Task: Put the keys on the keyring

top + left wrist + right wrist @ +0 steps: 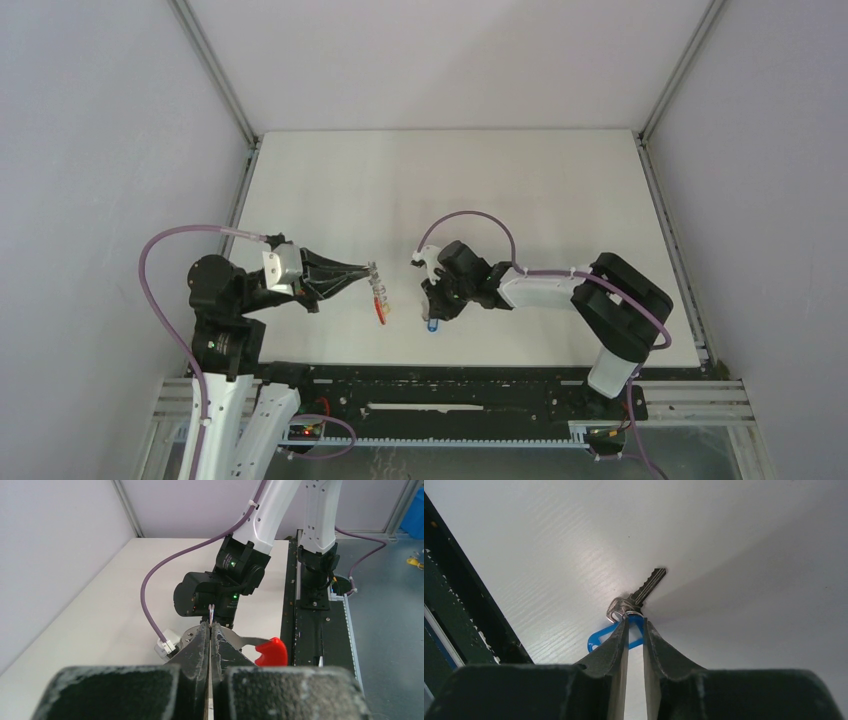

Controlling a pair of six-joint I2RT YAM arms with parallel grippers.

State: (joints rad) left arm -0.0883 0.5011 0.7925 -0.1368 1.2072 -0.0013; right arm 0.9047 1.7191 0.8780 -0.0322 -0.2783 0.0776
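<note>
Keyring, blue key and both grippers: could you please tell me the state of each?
left gripper, shut on the keyring.
keyring, held at the left gripper's tips.
right gripper, jaws slightly apart astride the blue key's tag; grip unclear.
blue key, lying on the table, not on the keyring.

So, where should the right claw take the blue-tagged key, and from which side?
Probably by the blue tag, from above at a slant, one jaw on each side. The key lies flat on the table and its blade is thin; the plastic tag gives the broader hold.
</note>
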